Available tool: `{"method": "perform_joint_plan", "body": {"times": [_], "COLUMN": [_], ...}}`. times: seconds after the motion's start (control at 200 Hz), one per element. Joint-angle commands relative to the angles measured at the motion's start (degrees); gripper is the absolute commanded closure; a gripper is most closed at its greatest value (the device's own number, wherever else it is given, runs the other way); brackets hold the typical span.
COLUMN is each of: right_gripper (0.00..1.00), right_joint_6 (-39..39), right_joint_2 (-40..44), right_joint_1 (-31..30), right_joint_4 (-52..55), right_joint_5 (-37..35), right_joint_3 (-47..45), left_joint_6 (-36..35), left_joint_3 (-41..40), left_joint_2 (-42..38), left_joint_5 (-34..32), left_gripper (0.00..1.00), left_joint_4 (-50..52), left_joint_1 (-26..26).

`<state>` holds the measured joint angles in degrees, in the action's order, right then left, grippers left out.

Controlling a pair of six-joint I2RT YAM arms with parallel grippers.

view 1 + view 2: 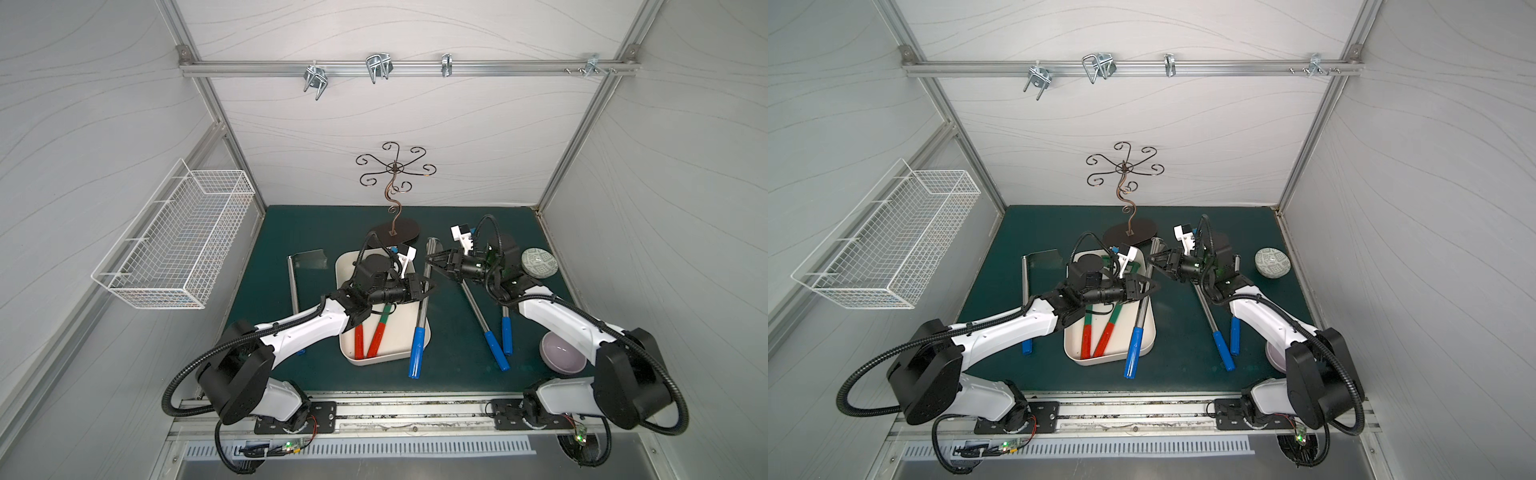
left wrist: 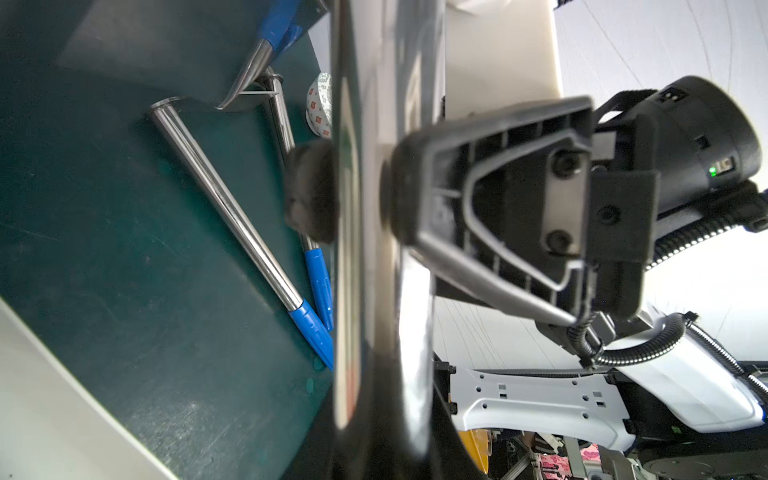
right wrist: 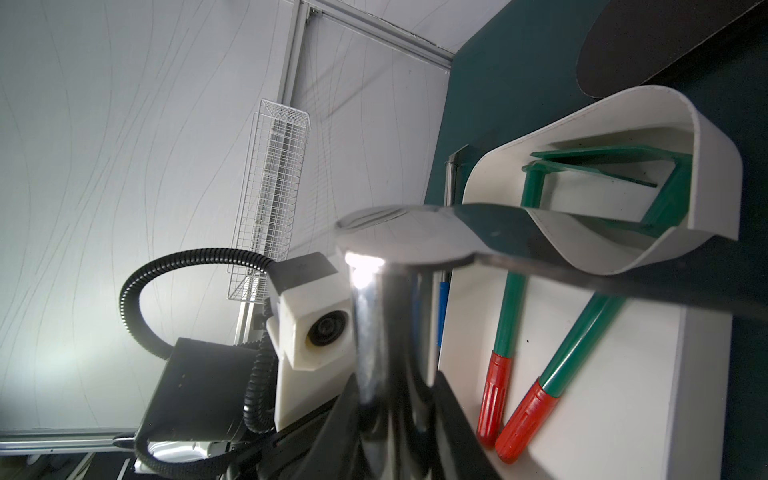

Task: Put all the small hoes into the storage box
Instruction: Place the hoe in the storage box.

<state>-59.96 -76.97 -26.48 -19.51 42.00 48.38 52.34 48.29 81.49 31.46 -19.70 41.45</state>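
Note:
The small hoe (image 1: 422,324), with a chrome shaft and a blue grip, is held slanted in the air above the right rim of the cream storage box (image 1: 374,360). Its blue end reaches past the box's front corner. My left gripper (image 1: 427,289) is shut on the shaft's middle; the chrome fills the left wrist view (image 2: 361,291). My right gripper (image 1: 429,259) holds the same shaft just below the blade. Its pads (image 2: 309,191) sit against the chrome on both sides, with no gap showing. Two green hoes with red grips (image 3: 511,299) lie inside the box (image 3: 602,415).
Two more blue-grip chrome hoes (image 1: 484,320) lie on the green mat under my right arm, and one (image 1: 293,286) lies left of the box. A purple bowl (image 1: 561,351), a patterned tin (image 1: 539,262), a hook stand (image 1: 392,232) and a wall-mounted wire basket (image 1: 174,249) surround them.

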Motion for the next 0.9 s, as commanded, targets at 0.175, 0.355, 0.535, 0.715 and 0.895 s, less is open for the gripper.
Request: {"method": "perform_joint_plan", "body": {"times": [0.175,0.355,0.535,0.715,0.895], "right_gripper": [0.02,0.01,0.01,0.01,0.01], "right_joint_6": [5.67,14.14,21.68,27.29,30.16], "right_joint_2": [7.05,10.31,12.09,14.32,16.88], "right_joint_1": [2.66,2.63,2.58,2.01,1.03], "right_joint_4": [14.23,30.82,44.21,52.78,56.19], "right_joint_5": [0.50,-3.09,-10.11,-16.01,-19.11], "right_joint_3": [6.47,12.17,15.92,17.68,16.77], "left_joint_6": [-12.23,-18.29,-21.48,-20.34,-19.38], "left_joint_3": [11.00,20.01,31.41,41.98,52.52], "left_joint_2": [-7.89,-6.84,1.12,11.29,20.03], "left_joint_5": [-16.92,-28.39,-38.15,-46.23,-53.28], "left_gripper": [1.00,1.00,1.00,1.00,1.00], "left_joint_4": [29.26,44.65,58.30,68.31,77.48], "left_joint_1": [-0.17,0.07,1.63,3.37,4.94]}}
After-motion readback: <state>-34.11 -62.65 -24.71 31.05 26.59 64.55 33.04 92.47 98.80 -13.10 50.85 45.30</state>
